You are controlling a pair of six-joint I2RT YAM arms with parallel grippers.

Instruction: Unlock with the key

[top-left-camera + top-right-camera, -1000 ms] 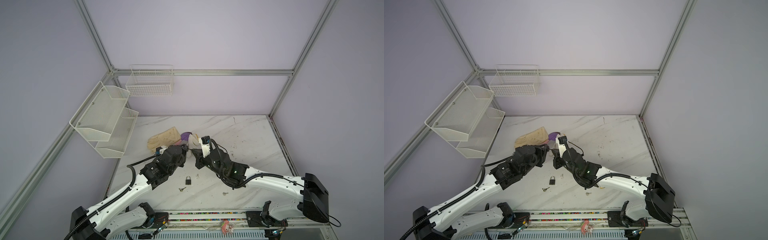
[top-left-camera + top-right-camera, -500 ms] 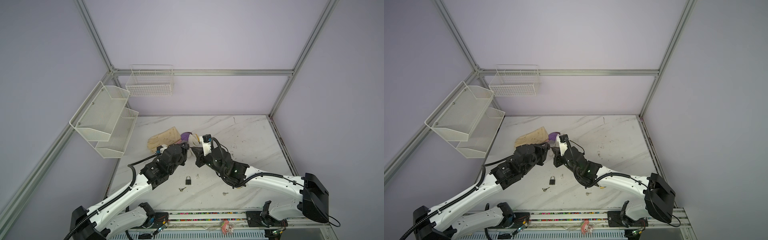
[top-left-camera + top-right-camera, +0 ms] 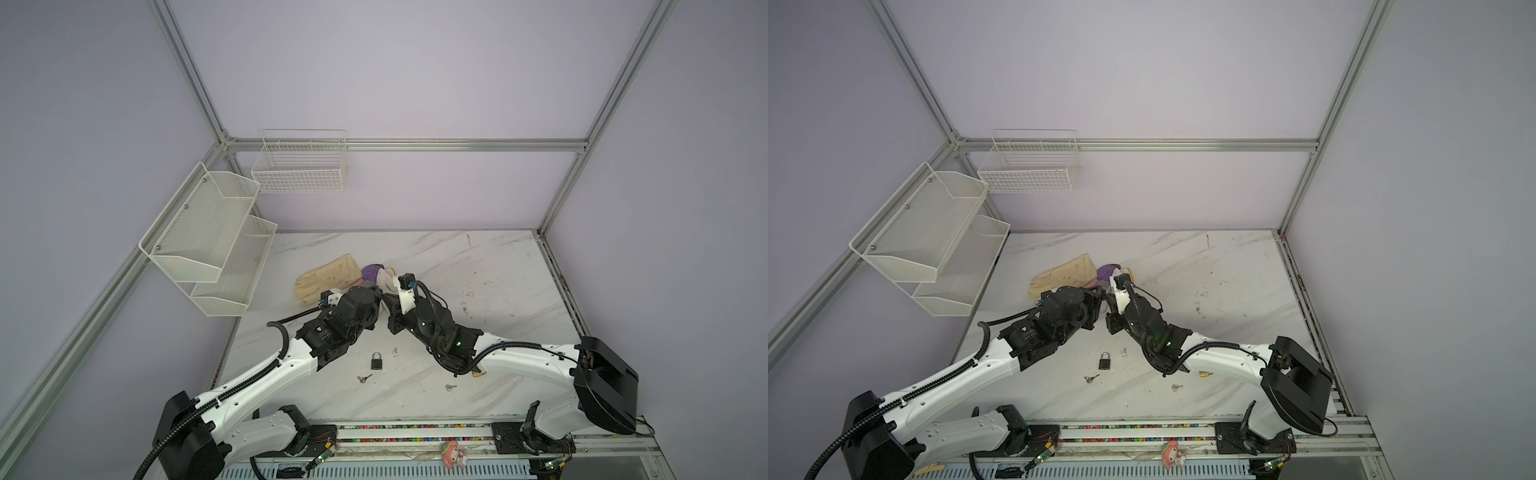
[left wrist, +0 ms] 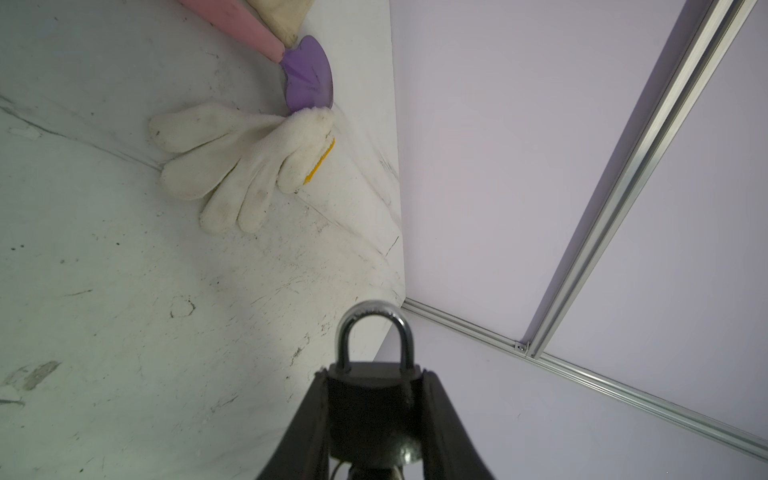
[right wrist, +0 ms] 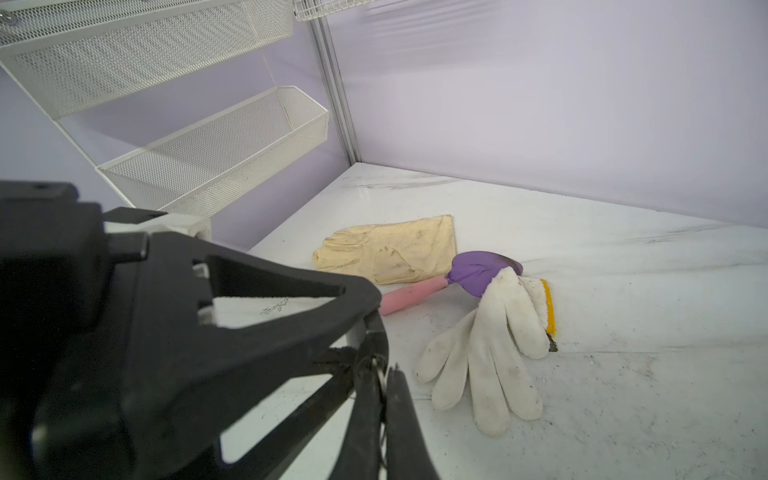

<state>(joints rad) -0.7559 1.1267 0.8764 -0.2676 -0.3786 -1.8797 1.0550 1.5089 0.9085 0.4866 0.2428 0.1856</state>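
tabletop [image 3: 478,266]: white marble-look, scuffed; everything below sits on it or hangs over it.
mesh rack [image 3: 208,232]: two tiers, on the left wall.
wire basket [image 3: 301,166]: on the back wall, near the corner.
left end effector [image 4: 376,380]: narrow gap, clamped on the body of the padlock; raised over mid-tabletop, meeting the right one tip to tip in both top views.
right end effector [image 5: 383,374]: pinched together, thin metal bit between the tips that reads as the key; tips right up against the left one's fingers.
tan glove [image 3: 328,276]: flat, just behind the left end effector.
white glove [image 5: 490,361]: yellow cuff edge, lies partly over the spatula blade.
spatula [image 5: 478,270]: purple blade, pink handle, handle runs along the tan glove.
padlock [image 4: 374,415]: dark body between the left fingers, shackle closed and pointing away from the wrist.
second padlock [image 3: 376,360]: flat on the tabletop, in front of both end effectors, nothing touching it.
key [image 5: 376,368]: at the right tips, at the held padlock's underside; can't tell if it is in the keyhole.
loose keys [image 3: 365,378]: one just beside the second padlock, one more under the right arm.
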